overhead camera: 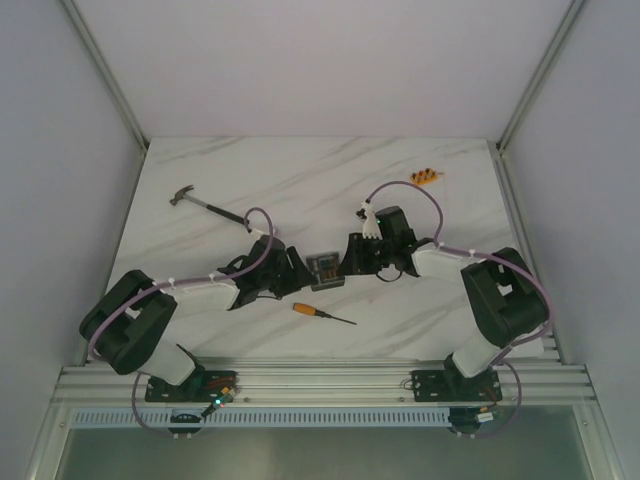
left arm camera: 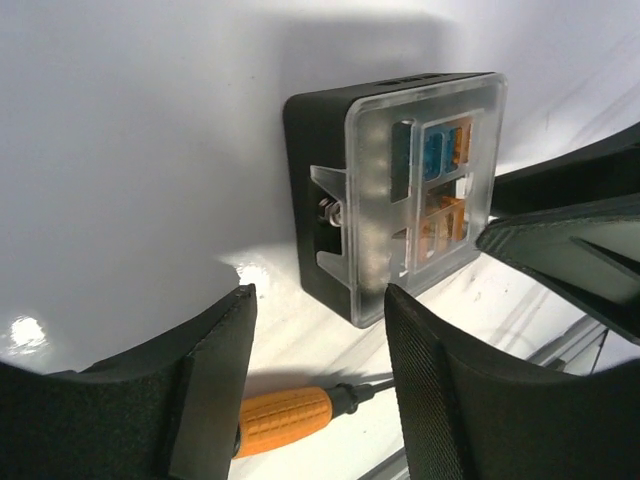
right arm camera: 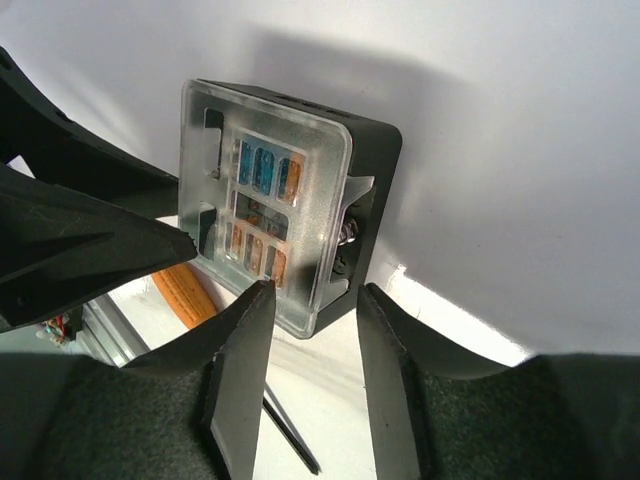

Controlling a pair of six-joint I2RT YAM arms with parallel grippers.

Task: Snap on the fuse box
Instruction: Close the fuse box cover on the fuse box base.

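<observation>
White marbled tabletop (overhead camera: 300, 190) carrying all items, black left gripper (overhead camera: 296, 272) and black right gripper (overhead camera: 352, 256) facing each other, both jaws standing apart, small black clear-lidded plastic fuse box (overhead camera: 324, 270) lying between them, unclamped, orange-handled screwdriver (overhead camera: 312, 312) lying nearby.

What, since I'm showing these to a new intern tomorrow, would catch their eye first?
The fuse box in the middle of the marble table, with blue and orange fuses showing through its clear cover. The left gripper and right gripper flank it, both open. After that, the orange-handled screwdriver lying just nearer the arms' bases, and the hammer at the far left.
</observation>
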